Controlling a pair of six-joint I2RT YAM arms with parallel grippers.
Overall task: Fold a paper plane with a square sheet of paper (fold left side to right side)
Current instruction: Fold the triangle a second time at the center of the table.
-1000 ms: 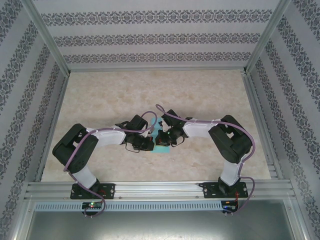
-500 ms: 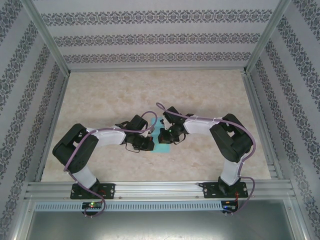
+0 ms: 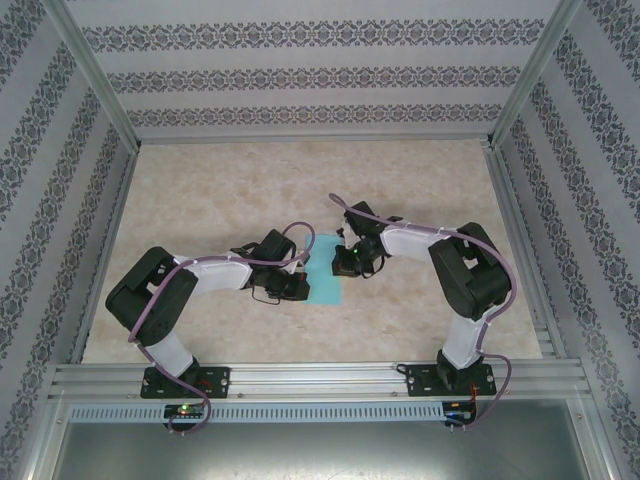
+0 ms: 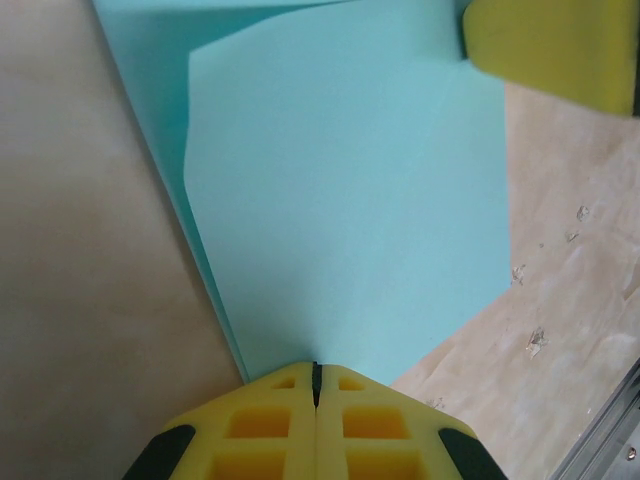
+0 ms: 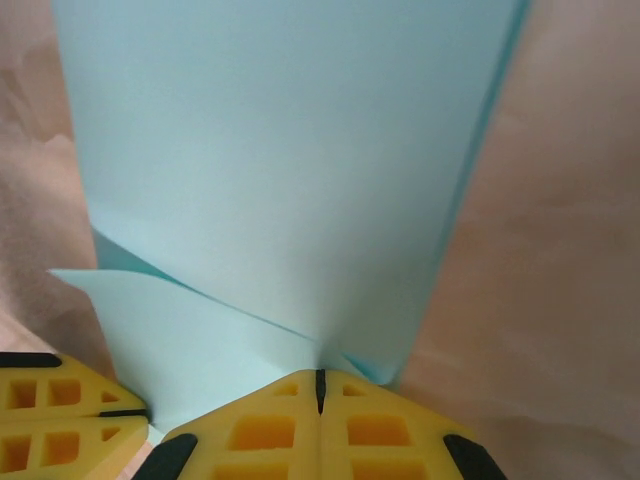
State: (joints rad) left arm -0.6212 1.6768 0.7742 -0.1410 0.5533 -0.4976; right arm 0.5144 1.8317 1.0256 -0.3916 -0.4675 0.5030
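Fingers (image 4: 250, 425) of left gripper (image 4: 315, 385) are pressed flat together, pinching a corner of the sheet of paper (image 4: 350, 200). Right gripper (image 5: 320, 395) is shut and empty, sliding over the sheet, at an edge where a lower flap tucks under the top ply. From above, the left gripper sits at the sheet's left edge and the right gripper at its right edge. Sheet is light turquoise, partly folded, with a slanted flap over the lower layer. Beige marbled table (image 3: 220, 190) lies beneath the sheet.
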